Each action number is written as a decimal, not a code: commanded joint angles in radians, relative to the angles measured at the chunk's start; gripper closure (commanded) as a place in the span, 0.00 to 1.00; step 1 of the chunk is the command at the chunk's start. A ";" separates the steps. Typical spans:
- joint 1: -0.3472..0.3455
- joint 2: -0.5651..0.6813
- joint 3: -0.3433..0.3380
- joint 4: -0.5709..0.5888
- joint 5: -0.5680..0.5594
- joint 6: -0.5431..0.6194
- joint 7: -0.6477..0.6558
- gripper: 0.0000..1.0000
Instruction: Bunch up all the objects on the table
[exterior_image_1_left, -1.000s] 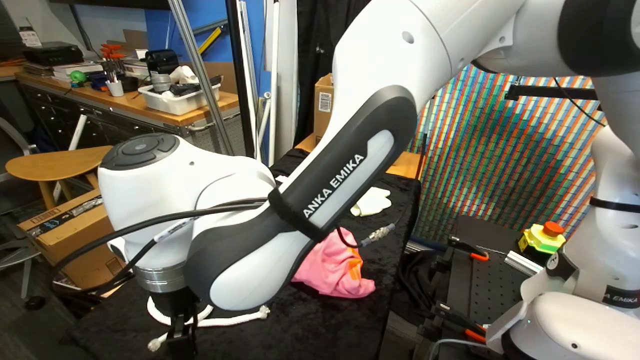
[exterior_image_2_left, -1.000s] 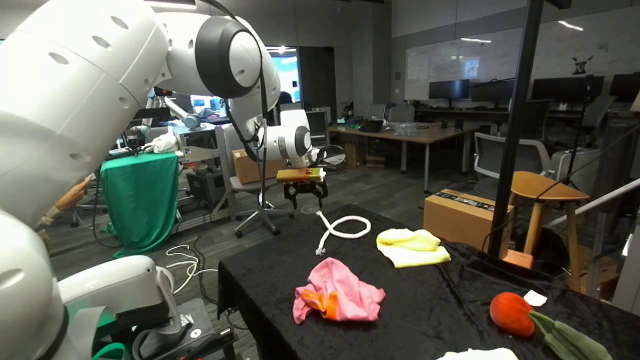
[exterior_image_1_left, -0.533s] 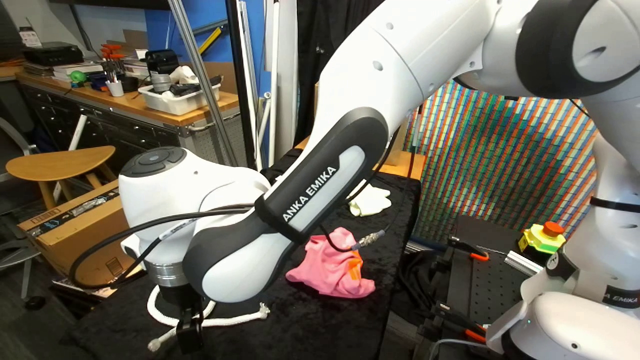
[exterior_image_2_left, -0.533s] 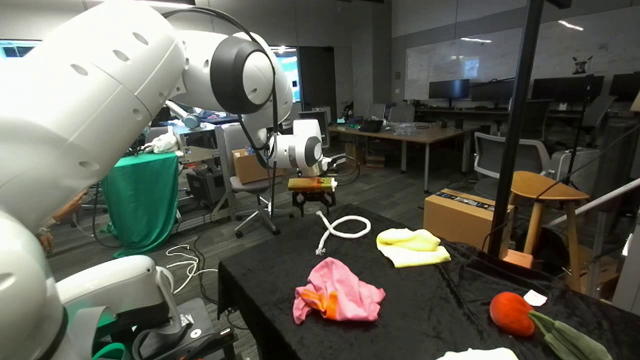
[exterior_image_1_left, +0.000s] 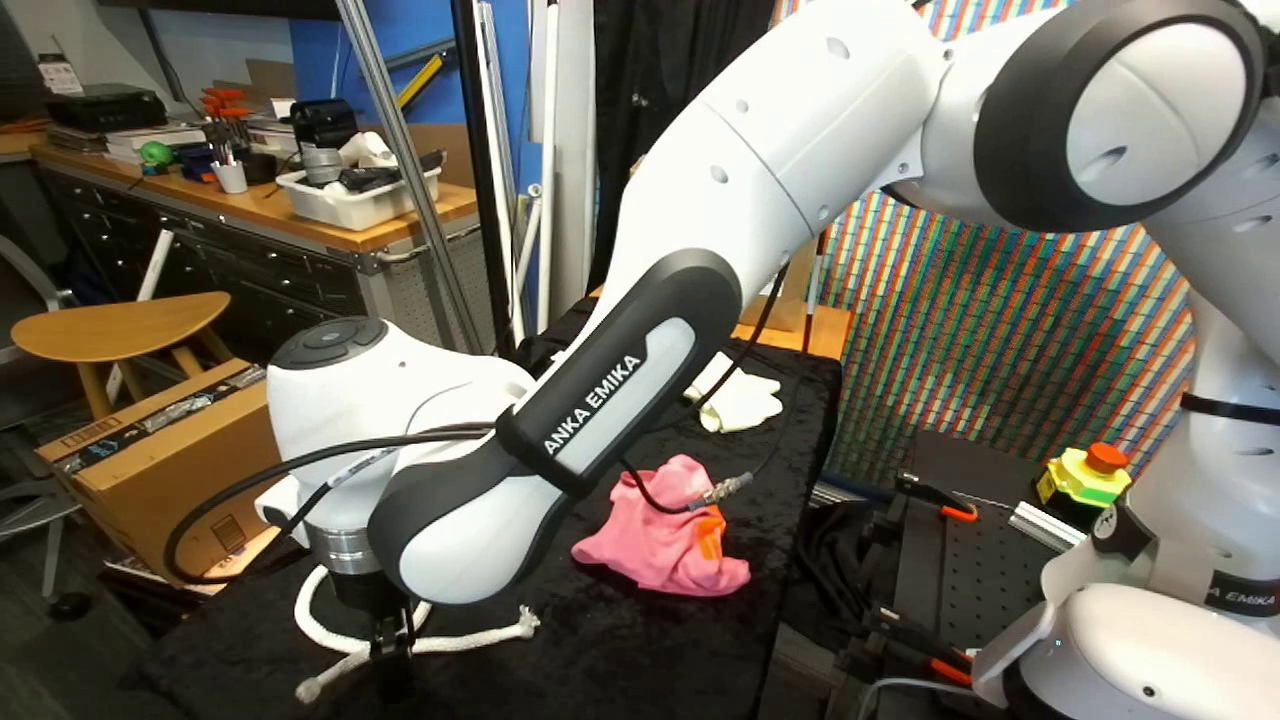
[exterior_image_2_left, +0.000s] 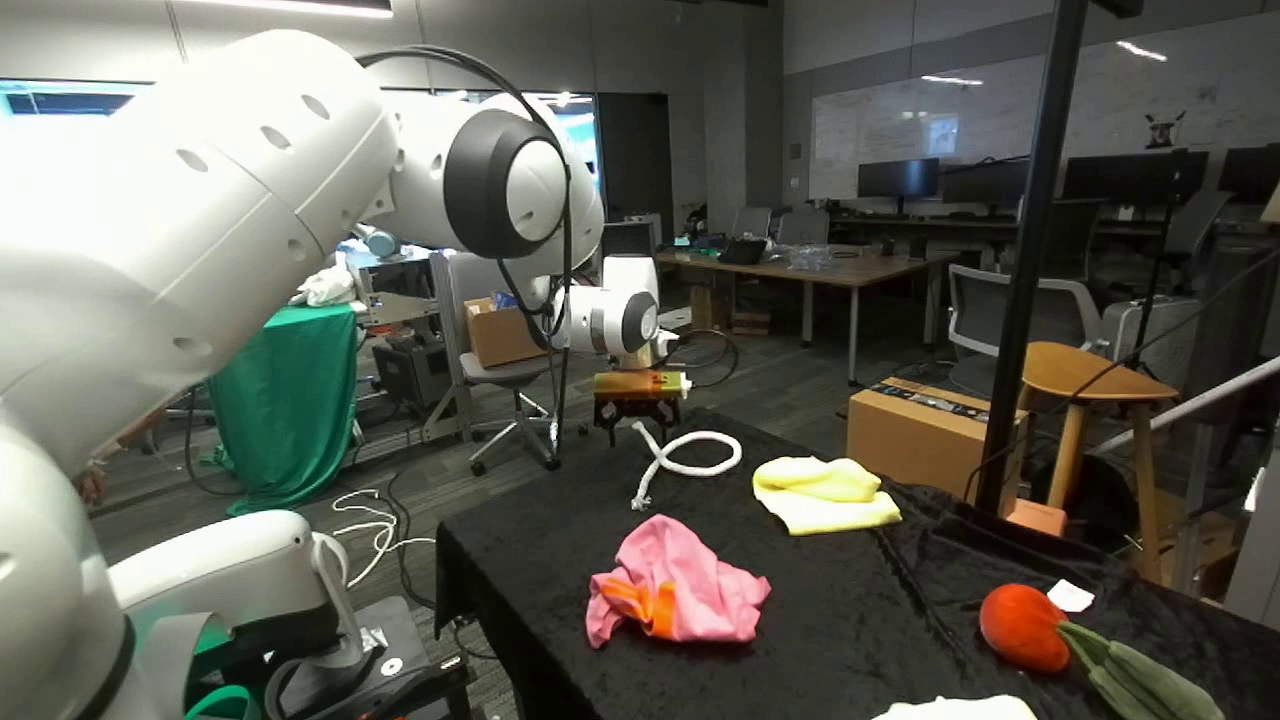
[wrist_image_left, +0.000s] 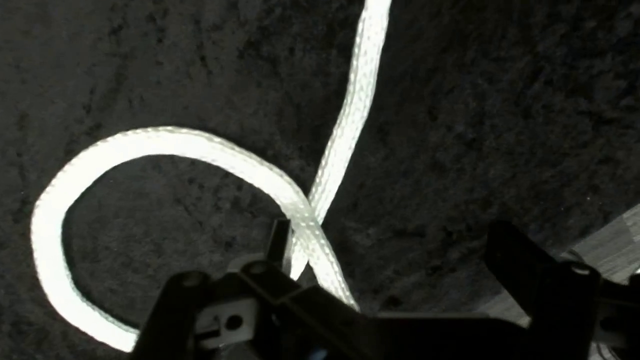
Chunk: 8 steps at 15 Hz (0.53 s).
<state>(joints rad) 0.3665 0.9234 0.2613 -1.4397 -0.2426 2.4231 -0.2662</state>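
My gripper (wrist_image_left: 390, 225) stands open over the white rope (wrist_image_left: 165, 141); in the wrist view the rope's crossing lies just inside the left finger (wrist_image_left: 280, 245). I cannot tell whether they touch. In an exterior view the gripper (exterior_image_2_left: 638, 430) hangs at the far end of the black-draped table (exterior_image_2_left: 870, 620), by the rope (exterior_image_2_left: 715, 468). Nearer lie a crumpled pink cloth (exterior_image_2_left: 690, 590) with orange patches and a folded pale yellow cloth (exterior_image_2_left: 825, 495). A red-orange item (exterior_image_2_left: 1025, 628) with a green top is at the right. The white cloth (exterior_image_1_left: 740, 400) lies nearer than the pink one.
A small white scrap (exterior_image_2_left: 1070, 596) lies beside the red-orange item. Past the table edge stand a cardboard box (exterior_image_2_left: 930, 435), a black post (exterior_image_2_left: 1020, 260) and a wooden stool (exterior_image_2_left: 1090, 370). Floor (wrist_image_left: 610, 245) shows beyond the table edge in the wrist view.
My arm has swung and come down, bringing the open gripper lower and closer to the rope. The rope, the cloths and the red-orange item lie unmoved.
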 joint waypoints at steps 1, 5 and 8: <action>-0.011 0.044 0.031 0.058 0.025 -0.003 -0.093 0.00; -0.001 0.062 0.031 0.084 0.019 0.008 -0.115 0.00; 0.005 0.083 0.022 0.123 0.020 0.010 -0.105 0.00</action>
<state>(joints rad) 0.3670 0.9637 0.2841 -1.3901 -0.2400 2.4233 -0.3464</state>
